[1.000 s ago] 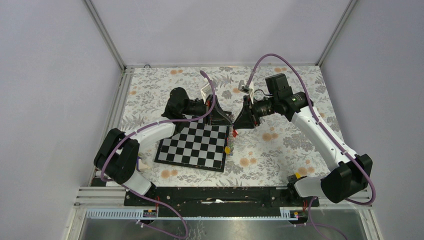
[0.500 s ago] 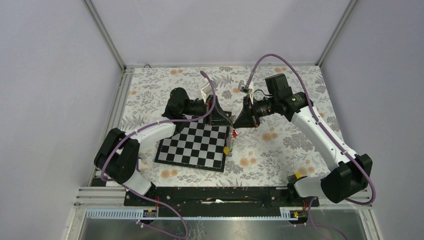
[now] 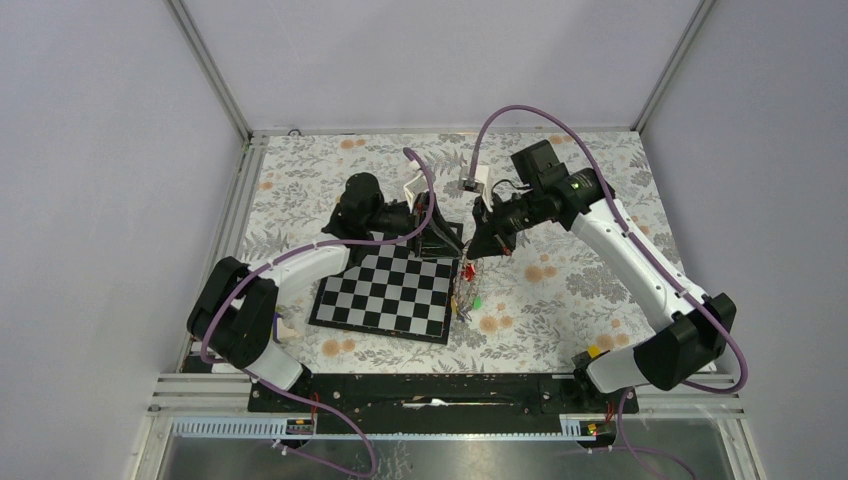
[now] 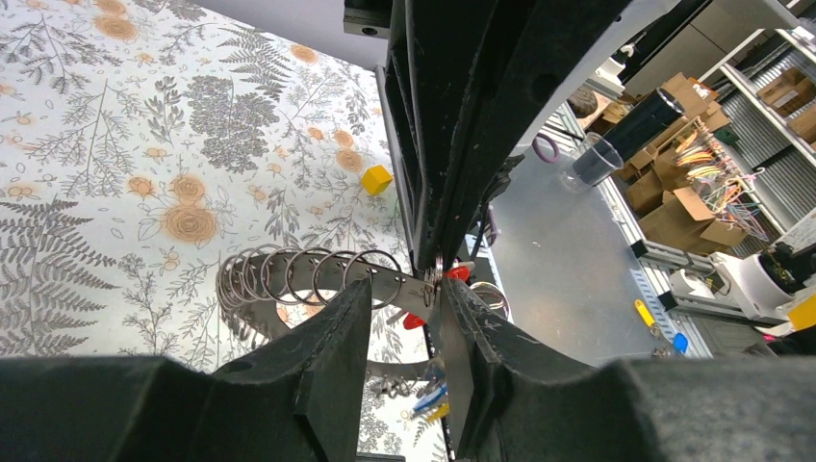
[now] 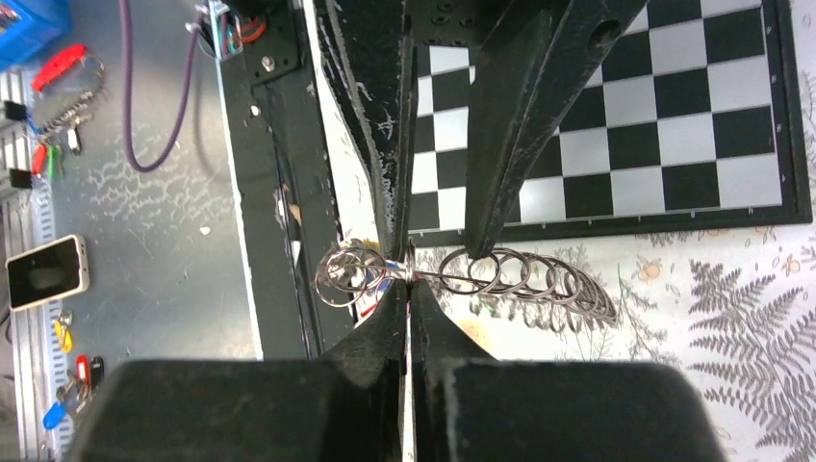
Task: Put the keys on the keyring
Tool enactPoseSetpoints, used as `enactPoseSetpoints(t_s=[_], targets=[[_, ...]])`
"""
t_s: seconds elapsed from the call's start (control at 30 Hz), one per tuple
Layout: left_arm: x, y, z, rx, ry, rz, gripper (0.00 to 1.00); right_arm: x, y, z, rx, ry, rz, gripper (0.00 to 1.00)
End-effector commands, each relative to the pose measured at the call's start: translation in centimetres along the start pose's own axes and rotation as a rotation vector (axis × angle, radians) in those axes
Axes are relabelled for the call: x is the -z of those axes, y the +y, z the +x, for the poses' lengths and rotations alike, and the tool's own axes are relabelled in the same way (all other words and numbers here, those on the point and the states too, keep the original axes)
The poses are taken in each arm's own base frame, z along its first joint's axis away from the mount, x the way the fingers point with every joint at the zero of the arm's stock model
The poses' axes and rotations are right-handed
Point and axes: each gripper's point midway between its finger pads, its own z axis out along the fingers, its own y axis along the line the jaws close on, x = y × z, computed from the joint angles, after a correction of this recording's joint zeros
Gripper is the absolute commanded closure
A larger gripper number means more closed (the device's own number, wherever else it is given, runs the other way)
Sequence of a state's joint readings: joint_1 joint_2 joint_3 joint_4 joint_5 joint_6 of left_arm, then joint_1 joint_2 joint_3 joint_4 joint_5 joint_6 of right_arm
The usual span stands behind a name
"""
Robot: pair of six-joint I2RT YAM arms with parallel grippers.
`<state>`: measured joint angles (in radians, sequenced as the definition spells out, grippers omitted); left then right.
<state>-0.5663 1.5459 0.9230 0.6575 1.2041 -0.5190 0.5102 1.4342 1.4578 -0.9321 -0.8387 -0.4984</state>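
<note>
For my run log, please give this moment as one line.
right jaws: shut on keyring | left jaws: open, either side of keyring | keys: hanging below keyring

A chessboard [image 3: 395,290] lies on the floral tablecloth [image 3: 300,190].

In the left wrist view the left fingers [image 4: 318,356] cover the near arc of the large flat grey metal keyring [image 4: 380,286]. The tiny metal keys with coloured plastic tags [image 4: 460,273] show only as scraps of red, blue and yellow around those fingers, and their number cannot be told. From above, both are small but can be made out. The right fingers [image 5: 380,351] are cut off by the lower edge of their own view.
</note>
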Motion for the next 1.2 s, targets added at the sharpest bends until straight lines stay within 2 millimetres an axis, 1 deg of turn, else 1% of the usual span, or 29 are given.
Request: enactPoseSetpoints(t_s=[0.0, 0.27, 0.4, 0.7, 1.03, 1.17], targets=[[0.2, -0.7, -1.9, -0.115, -0.024, -0.009, 0.62, 0.4, 0.6, 0.0, 0.030, 0.081, 0.007, 1.00], [0.1, -1.0, -1.7, -0.113, -0.014, 0.006, 0.63, 0.5, 0.2, 0.0, 0.033, 0.166, 0.021, 1.00], [-0.1, -1.1, -1.3, -0.104, -0.006, 0.017, 0.64, 0.3, 0.0, -0.1, 0.034, 0.180, 0.031, 1.00], [-0.4, -1.3, -1.4, -0.090, -0.012, 0.034, 0.67, 0.0, 0.1, -0.2, 0.028, 0.181, 0.023, 1.00], [-0.7, -1.5, -1.0, -0.081, -0.005, 0.041, 0.75, -0.2, 0.2, -0.5, 0.027, 0.154, 0.021, 1.00], [-0.7, -1.5, -0.9, -0.076, -0.004, 0.042, 0.81, -0.2, -0.1, -0.6, 0.031, 0.149, 0.033, 1.00]])
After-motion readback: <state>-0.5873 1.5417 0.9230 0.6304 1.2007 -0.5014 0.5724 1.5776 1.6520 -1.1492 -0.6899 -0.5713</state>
